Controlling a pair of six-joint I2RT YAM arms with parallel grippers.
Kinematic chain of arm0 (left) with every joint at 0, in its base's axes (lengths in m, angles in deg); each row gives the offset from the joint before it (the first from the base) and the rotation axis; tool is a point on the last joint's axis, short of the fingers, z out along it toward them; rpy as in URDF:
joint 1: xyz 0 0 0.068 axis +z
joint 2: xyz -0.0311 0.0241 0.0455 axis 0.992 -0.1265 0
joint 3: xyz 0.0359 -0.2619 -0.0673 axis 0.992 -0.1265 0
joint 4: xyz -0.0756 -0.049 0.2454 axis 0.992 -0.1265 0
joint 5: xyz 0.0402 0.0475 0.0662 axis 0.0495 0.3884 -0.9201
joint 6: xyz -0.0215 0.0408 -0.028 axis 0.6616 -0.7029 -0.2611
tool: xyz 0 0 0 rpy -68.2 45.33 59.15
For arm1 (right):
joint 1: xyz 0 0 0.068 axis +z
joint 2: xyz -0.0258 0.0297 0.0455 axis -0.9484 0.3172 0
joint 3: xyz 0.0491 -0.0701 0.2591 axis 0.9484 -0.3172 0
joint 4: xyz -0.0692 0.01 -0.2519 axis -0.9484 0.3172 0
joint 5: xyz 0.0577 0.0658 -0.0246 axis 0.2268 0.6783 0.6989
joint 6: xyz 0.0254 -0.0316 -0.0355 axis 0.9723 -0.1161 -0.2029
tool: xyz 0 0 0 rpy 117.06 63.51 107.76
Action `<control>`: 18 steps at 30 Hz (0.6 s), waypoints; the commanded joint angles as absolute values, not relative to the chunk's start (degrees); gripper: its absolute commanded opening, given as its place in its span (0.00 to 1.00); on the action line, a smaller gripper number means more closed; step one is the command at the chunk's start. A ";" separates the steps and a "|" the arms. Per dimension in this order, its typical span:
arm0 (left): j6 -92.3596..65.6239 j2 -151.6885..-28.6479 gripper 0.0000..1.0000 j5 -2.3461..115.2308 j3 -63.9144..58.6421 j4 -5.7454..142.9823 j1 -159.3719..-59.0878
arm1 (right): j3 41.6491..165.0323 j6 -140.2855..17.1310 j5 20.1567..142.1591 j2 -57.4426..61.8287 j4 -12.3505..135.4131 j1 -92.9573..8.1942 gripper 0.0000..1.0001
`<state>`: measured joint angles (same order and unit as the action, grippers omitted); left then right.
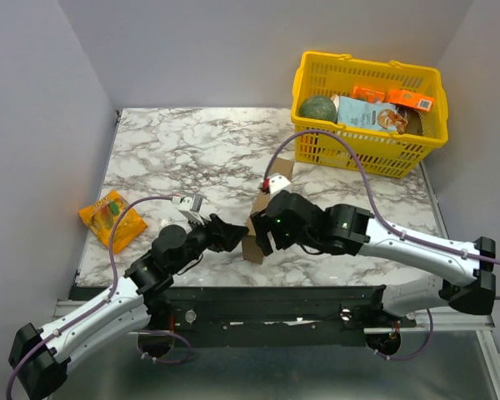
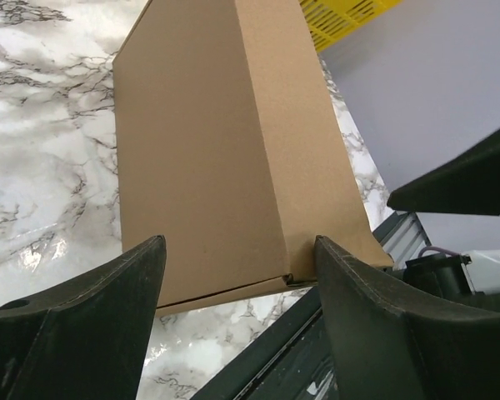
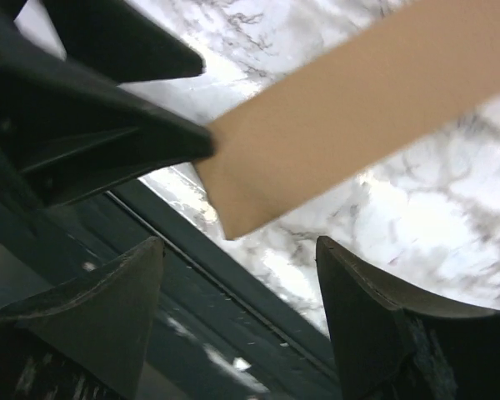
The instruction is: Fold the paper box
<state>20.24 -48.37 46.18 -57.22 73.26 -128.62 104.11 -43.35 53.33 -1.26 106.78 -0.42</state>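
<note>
White marble tabletop (image 1: 192,150) spreads out beyond both claws. On it, right between the two of them, sits the plain brown corrugated cardboard paper box (image 2: 208,150). Left claw (image 2: 239,243) gapes wide, the box directly ahead of its fingertips, nothing clamped. Right claw (image 3: 237,243) is spread wide too, gripping nothing, with a cardboard edge just beyond its fingers.

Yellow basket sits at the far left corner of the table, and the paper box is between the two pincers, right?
No: the yellow basket sits at the far right corner of the table, as the top external view shows. The paper box is between the left pincer and the right pincer.
</note>
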 commanded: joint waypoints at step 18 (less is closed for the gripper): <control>17.15 -51.33 0.72 52.14 -61.27 70.73 -129.05 | 77.28 2.45 58.05 -20.53 80.18 -6.91 0.70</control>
